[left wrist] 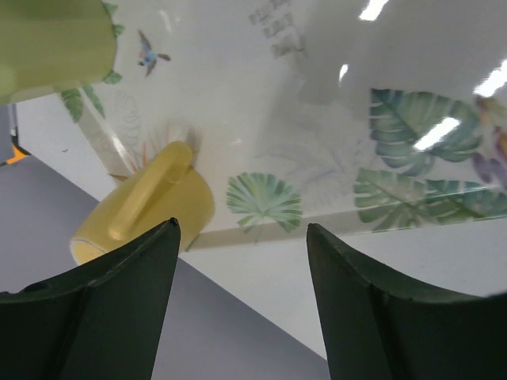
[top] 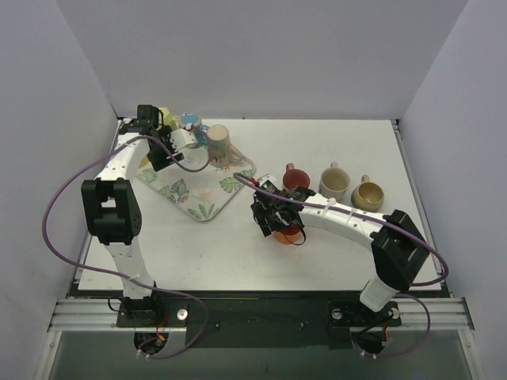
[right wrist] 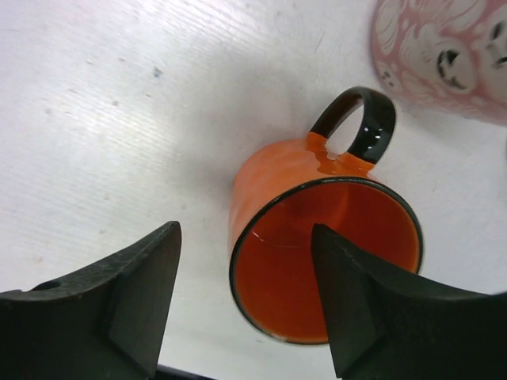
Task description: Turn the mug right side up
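Observation:
An orange mug (right wrist: 317, 237) with a black handle (right wrist: 360, 127) stands mouth up on the white table, also seen in the top view (top: 291, 233). My right gripper (right wrist: 246, 228) is open above it. One finger is outside the mug's left wall and the other is over its mouth, gripping nothing. My left gripper (left wrist: 242, 224) is open and empty at the back left (top: 158, 152), over the edge of the leaf-print tray (left wrist: 317, 142). A yellow mug (left wrist: 150, 206) lies on its side by that edge. A tan mug (top: 218, 145) stands on the tray, apparently mouth down.
A red mug (top: 295, 179), a cream mug (top: 335, 182) and a tan mug (top: 367, 194) stand mouth up in a row behind the right arm. A green mug (left wrist: 47, 39) sits near the left gripper. Grey walls close in the table.

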You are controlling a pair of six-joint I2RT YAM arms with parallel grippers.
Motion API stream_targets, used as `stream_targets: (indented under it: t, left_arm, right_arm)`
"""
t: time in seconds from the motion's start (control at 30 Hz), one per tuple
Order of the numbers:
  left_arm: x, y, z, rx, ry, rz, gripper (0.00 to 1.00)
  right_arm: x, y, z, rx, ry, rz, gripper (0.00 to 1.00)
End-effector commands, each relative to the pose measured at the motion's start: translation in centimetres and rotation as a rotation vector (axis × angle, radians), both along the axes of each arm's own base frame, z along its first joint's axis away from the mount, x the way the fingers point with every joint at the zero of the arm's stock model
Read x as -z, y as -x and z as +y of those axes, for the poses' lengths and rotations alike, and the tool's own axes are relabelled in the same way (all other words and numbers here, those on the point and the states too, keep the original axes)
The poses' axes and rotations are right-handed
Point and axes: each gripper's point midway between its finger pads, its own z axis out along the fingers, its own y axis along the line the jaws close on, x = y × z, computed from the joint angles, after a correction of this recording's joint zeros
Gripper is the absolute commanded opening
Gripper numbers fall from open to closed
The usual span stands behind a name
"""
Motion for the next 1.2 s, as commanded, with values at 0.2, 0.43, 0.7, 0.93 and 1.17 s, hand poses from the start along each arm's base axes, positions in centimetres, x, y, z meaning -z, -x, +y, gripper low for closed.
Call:
stream_targets:
  t: [0.2,0.43,0.7,0.93,1.17]
  left_arm:
    - [0.2,-7.2,5.2,0.238,-0.238,-0.079,0.76]
    - [2.4,-10.4,7.7,0.217,-0.321,-0.013,0.76]
    - [4.9,-10.3,9.5,0.225,-0.375,0.042,0.58]
    - [4.2,-9.4,8.6,0.212,-0.350,0.046,0.00]
    - [-3.1,-8.1,5.2,0.128,-0.137,-0.097,0.00]
  right_arm:
    - [-8.6,-0.9,0.5,-0.029,-0.098,-0.151,0.66]
    - [-8.9,-1.4,0.8,-0.021,-0.103,-0.151,0.68]
    - [-8.5,-1.4,1.0,-0.022,-0.103,-0.132,0.68]
    - [-8.9,-1.4,1.2,-0.031,-0.112,-0.138,0.68]
    - [-9.8,-1.3,0.4,-0.017,-0.118,-0.175,0.68]
